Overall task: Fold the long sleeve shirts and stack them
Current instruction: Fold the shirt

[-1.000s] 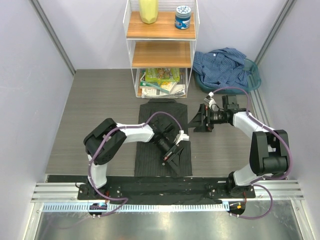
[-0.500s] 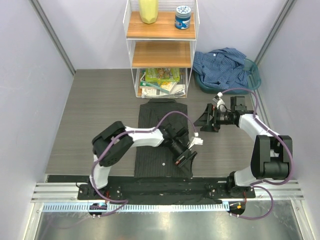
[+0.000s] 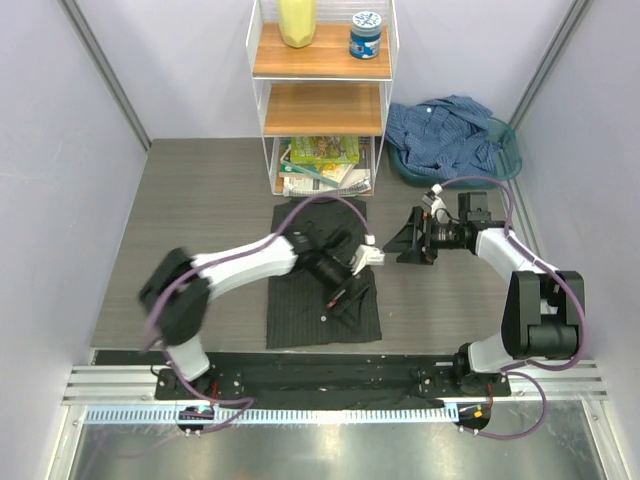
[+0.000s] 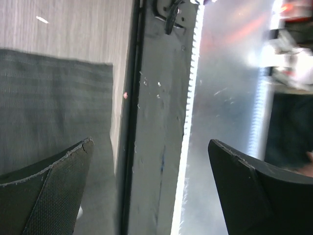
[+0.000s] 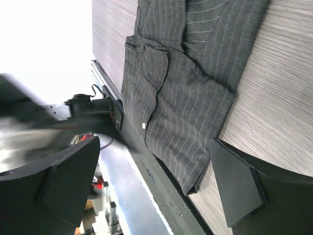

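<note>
One of the long sleeve shirts, dark charcoal with pale pinstripes (image 3: 300,305), lies folded as a rectangle on the table's middle. The right wrist view shows this pinstriped shirt (image 5: 186,93) with a white button along its placket. Over its right half hovers my left gripper (image 3: 346,296), open and holding nothing. In the left wrist view the left gripper (image 4: 150,188) points at the front rail, with the shirt's edge (image 4: 49,107) to one side. My right gripper (image 3: 406,243) stands open just right of the shirt, empty. The blue shirt (image 3: 445,130) lies crumpled in a teal basket (image 3: 506,150).
A white wire shelf (image 3: 322,95) stands behind the shirt, with a yellow container, a blue jar and books on it. The black base rail (image 3: 320,375) and a metal strip run along the near edge. Grey walls close in both sides.
My left arm has swung, its elbow going out left. Its gripper went toward the shirt's front right corner, then came back to the shirt's right half. The right gripper shifted slightly right.
</note>
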